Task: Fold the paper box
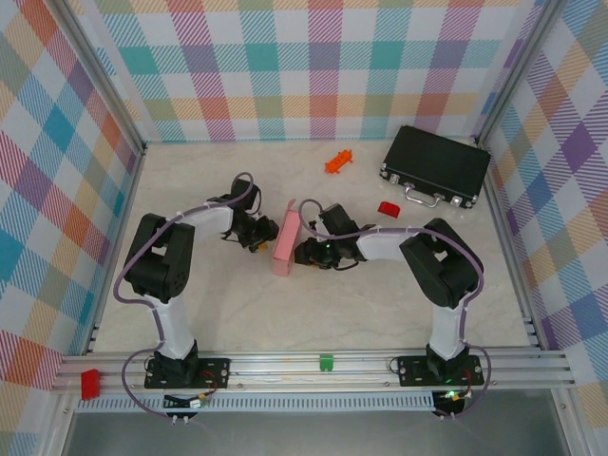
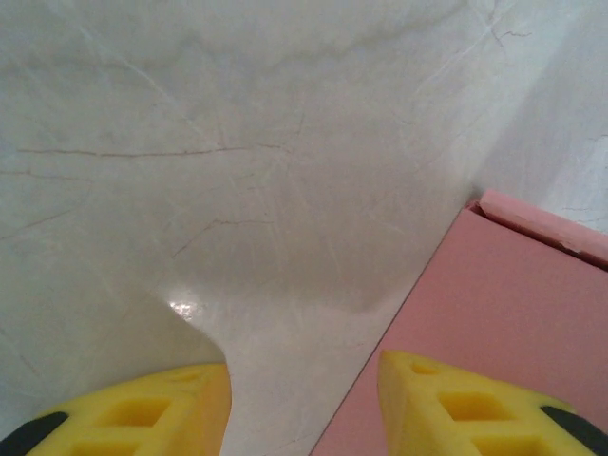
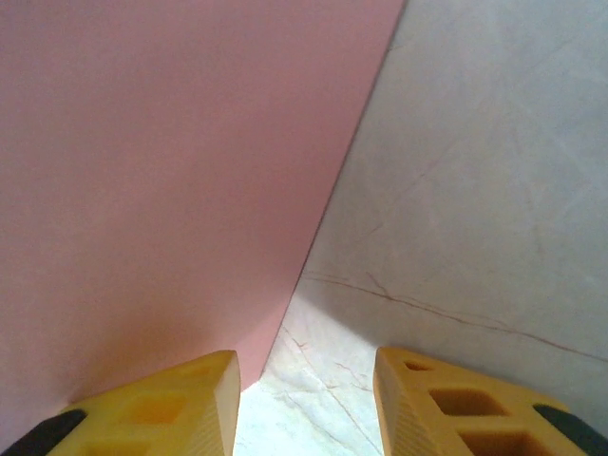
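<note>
Pink thin-cardboard rectangular box: long axis near-to-far, far end angled slightly right. Left gripper and right gripper flank it, jaws apart, gripping nothing.

Top view: jaw tips of both arms too small to read, contact w/ box unclear. L wrist: box runs off right & bottom edges; R wrist: off top & left. Fingers cropped at bottom. Red bit, upper right: can't ID.
</note>
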Controlling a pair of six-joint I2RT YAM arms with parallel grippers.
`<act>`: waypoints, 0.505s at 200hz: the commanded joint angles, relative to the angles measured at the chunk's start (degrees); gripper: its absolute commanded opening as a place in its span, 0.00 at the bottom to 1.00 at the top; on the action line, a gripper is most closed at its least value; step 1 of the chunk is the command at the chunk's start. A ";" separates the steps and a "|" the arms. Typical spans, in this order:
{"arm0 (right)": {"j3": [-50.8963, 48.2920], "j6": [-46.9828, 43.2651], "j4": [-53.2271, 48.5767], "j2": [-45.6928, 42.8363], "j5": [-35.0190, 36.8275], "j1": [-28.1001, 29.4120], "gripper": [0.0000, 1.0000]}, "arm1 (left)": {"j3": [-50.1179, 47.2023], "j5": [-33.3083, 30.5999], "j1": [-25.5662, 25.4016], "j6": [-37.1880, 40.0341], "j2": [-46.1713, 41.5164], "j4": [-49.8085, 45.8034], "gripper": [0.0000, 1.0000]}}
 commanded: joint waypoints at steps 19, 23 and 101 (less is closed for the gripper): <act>-0.83 1.17 -2.84 -2.73 6.78 0.14 0.42 | 0.84 -1.25 -1.50 1.62 2.73 18.57 0.45; -1.05 1.08 -3.37 -3.41 7.36 -0.04 0.42 | 0.59 -2.14 -1.37 1.57 2.11 18.19 0.45; -0.67 0.84 -5.10 -16.36 5.91 -2.88 0.47 | -2.40 -14.60 -0.20 5.57 -13.75 8.75 0.46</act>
